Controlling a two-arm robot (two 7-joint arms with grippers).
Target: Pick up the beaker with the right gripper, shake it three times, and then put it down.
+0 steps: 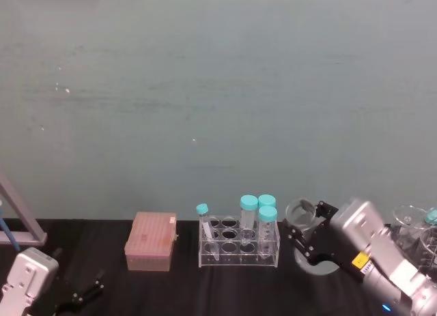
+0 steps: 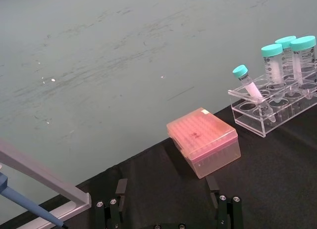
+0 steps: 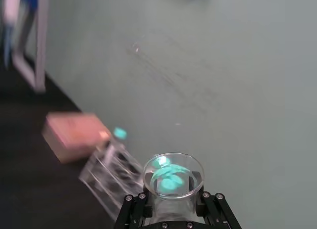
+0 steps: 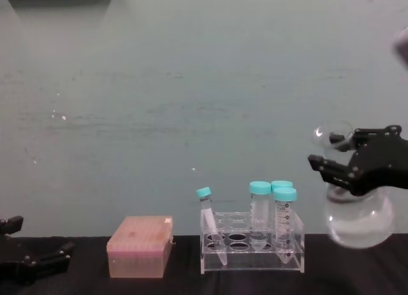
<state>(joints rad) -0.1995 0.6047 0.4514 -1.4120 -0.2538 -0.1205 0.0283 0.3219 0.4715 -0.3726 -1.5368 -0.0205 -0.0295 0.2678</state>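
Nearest, in the lower left of the head view, the left gripper (image 1: 83,294) sits low over the black table (image 2: 277,179). Its fingers are spread with nothing between them. It looks parked, clear of a job given to the other arm.

In the lower right of that view the right gripper (image 1: 308,227) is clamped around the neck of the beaker (image 4: 358,222), a jaw on each side just under the flared rim. The hold makes sense: the neck is the one part narrow enough to pinch, and the rim above the jaws guards against the glass slipping down.

In the chest view the beaker hangs at mid-right with its wide base off the table. Its neck leans toward the upper left, and clear liquid fills much of the wide body. I judge it lifted and in the shaking step; how many shakes are done cannot be told.

A little farther, at lower centre, the rack (image 1: 239,246) holds teal-capped tubes (image 1: 268,217), with a pink box (image 1: 151,242) to its left. Both stand apart from the beaker, which leaves room to swing it. Behind all is the teal wall (image 1: 218,91).
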